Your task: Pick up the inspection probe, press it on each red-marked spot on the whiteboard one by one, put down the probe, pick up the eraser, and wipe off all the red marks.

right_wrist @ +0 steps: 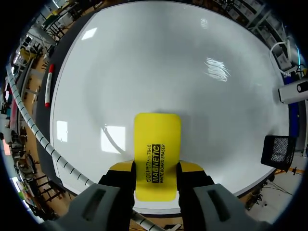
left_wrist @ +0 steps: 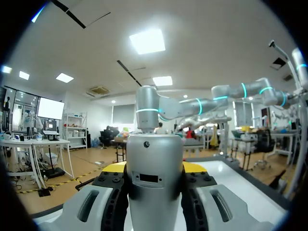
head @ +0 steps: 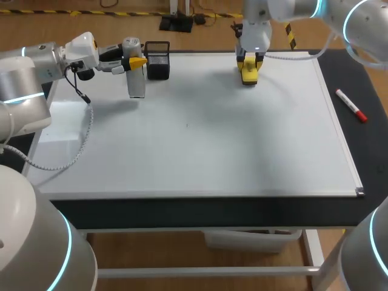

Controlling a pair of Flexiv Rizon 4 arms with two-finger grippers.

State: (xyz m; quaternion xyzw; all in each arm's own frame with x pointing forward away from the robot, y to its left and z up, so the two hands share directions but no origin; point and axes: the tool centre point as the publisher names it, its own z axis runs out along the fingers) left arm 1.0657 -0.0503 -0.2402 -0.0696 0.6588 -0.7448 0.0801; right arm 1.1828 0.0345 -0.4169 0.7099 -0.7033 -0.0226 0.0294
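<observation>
Up at eleven o'clock on the table, our left gripper [head: 134,60] clamps the silver, cylindrical probe [head: 136,82] upright, just beside the black mesh holder [head: 157,59]; it is not yet set down. At one o'clock our right gripper [head: 250,60] grips the yellow eraser [head: 249,74], flat on the whiteboard [head: 200,133]. We see no red marks, so wiping looks done.

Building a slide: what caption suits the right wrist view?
Right jaws shut on the yellow eraser, held over a whiteboard showing no red marks.
</observation>
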